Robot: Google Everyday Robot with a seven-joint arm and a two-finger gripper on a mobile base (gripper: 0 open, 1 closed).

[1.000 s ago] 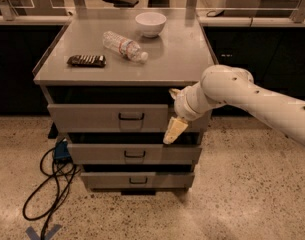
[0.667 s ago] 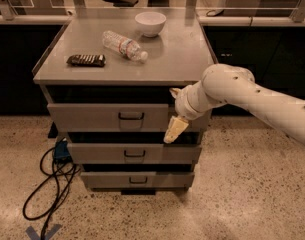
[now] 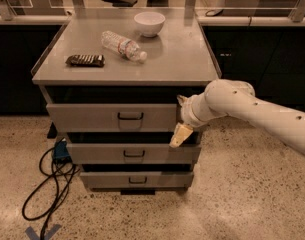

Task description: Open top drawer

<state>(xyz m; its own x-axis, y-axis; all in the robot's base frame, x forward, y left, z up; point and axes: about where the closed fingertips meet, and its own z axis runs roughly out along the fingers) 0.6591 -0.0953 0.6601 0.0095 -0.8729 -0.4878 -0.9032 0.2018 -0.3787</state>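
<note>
The top drawer [image 3: 92, 116] is the tallest of three grey metal drawers, with a small black centre pull handle [image 3: 130, 116]. Its front stands a little forward of the cabinet, and a dark gap shows above it. My gripper [image 3: 180, 133] hangs at the drawer front's right end, on a white arm that reaches in from the right. One pale fingertip [image 3: 177, 136] points down past the drawer's lower edge. The gripper is well to the right of the handle.
The cabinet top [image 3: 182, 59] holds a white bowl [image 3: 149, 23], a plastic bottle [image 3: 123, 46] lying down and a dark flat packet [image 3: 85, 60]. Two shorter drawers [image 3: 133, 153] sit below. Black cables [image 3: 49, 184] lie on the speckled floor at the left.
</note>
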